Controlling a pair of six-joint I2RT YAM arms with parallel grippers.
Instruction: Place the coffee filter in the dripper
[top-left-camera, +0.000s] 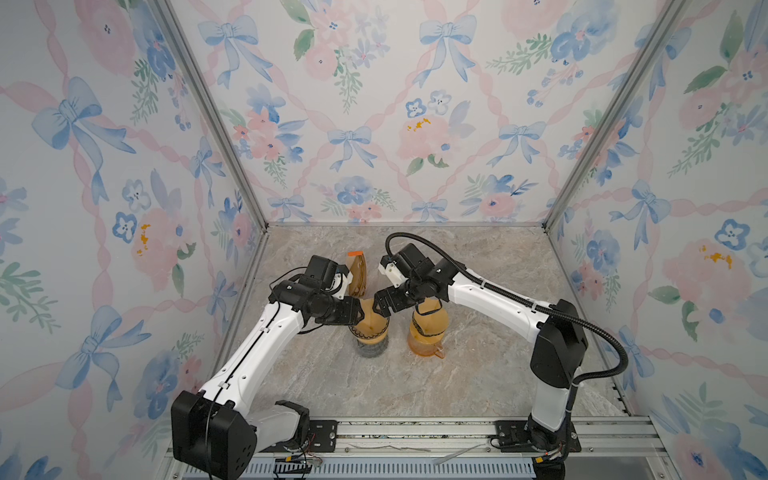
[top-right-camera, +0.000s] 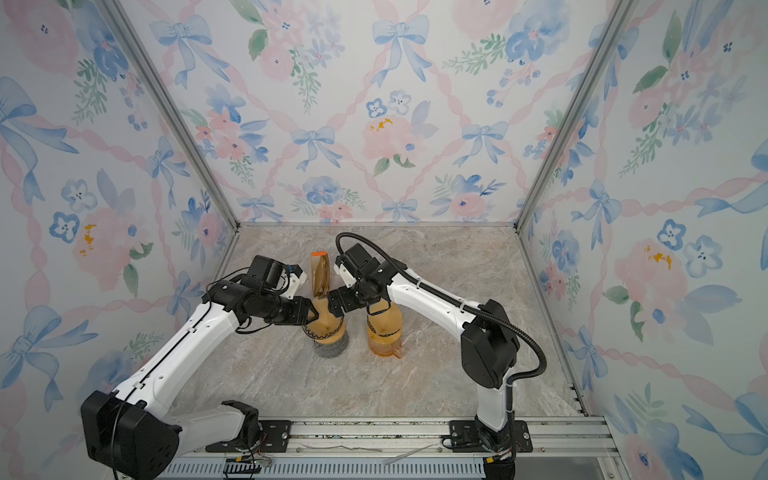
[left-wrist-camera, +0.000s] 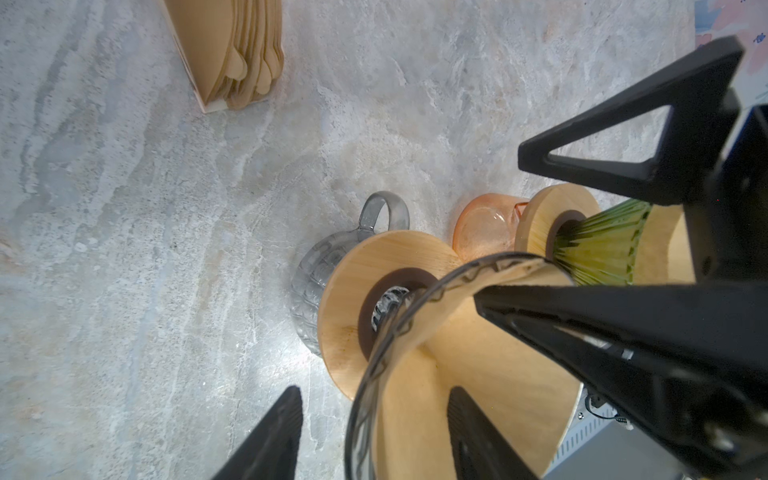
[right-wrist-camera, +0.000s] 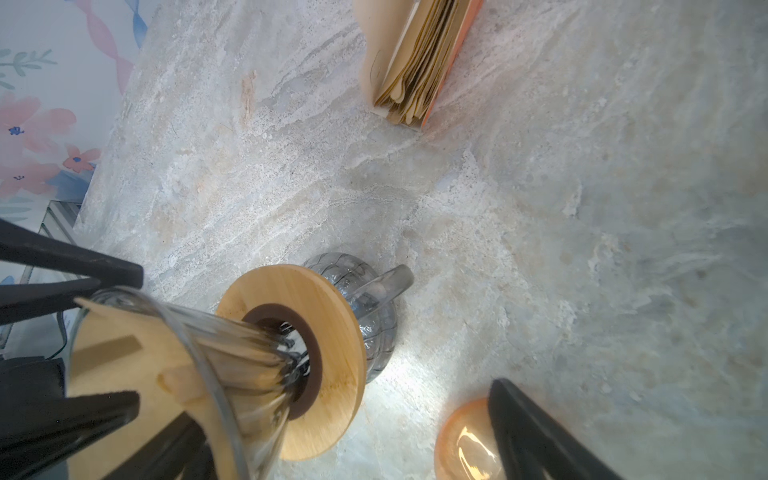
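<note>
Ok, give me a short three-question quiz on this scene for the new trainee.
1. True or false: the brown paper filter already sits inside the clear glass dripper.
2. What does the green ribbed glass dripper stand on? A: the orange glass carafe. B: a white plate. C: a metal tray.
3. Look at the right gripper: are its fingers open or shut?

Key: 1 true; 2 A; 3 open.
</note>
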